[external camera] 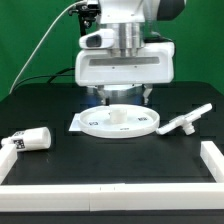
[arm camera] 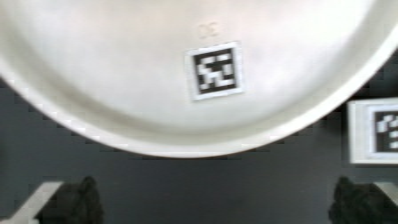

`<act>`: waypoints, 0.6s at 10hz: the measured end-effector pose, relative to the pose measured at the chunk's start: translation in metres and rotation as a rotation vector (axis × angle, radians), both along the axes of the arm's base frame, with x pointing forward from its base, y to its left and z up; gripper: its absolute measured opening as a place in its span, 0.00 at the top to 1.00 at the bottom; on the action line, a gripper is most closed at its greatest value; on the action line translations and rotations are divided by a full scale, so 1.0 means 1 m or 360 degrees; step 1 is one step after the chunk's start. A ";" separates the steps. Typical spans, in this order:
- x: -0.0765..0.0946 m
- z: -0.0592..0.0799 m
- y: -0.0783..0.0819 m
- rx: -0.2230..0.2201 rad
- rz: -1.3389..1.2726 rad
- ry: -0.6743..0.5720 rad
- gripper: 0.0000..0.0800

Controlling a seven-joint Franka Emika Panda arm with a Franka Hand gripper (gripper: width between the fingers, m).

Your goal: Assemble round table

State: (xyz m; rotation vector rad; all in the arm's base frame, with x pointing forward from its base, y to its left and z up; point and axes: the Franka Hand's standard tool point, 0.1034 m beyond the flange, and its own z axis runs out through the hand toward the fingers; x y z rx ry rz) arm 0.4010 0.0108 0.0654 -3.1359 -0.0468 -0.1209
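Note:
The large white round disc (external camera: pixel 118 121) lies flat at the middle of the black table. In the wrist view the disc (arm camera: pixel 125 80) shows a square tag (arm camera: pixel 215 70). My gripper (external camera: pixel 124 98) hangs low just behind the disc's far rim, open and empty. In the wrist view my gripper (arm camera: pixel 217 205) has both dark fingertips (arm camera: pixel 71 202) over bare black table, apart from the disc's edge. The short cylinder post (external camera: pixel 33 139) lies on its side at the exterior view's left. The armed foot piece (external camera: pixel 186 122) lies at the exterior view's right of the disc.
The marker board (arm camera: pixel 374 130) lies beside the disc. White rails edge the table at the front (external camera: pixel 110 198) and at the exterior view's right (external camera: pixel 213 160). A green wall stands behind.

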 end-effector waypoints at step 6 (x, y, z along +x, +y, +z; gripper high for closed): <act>-0.034 -0.025 -0.027 0.0050 -0.0003 0.0242 0.19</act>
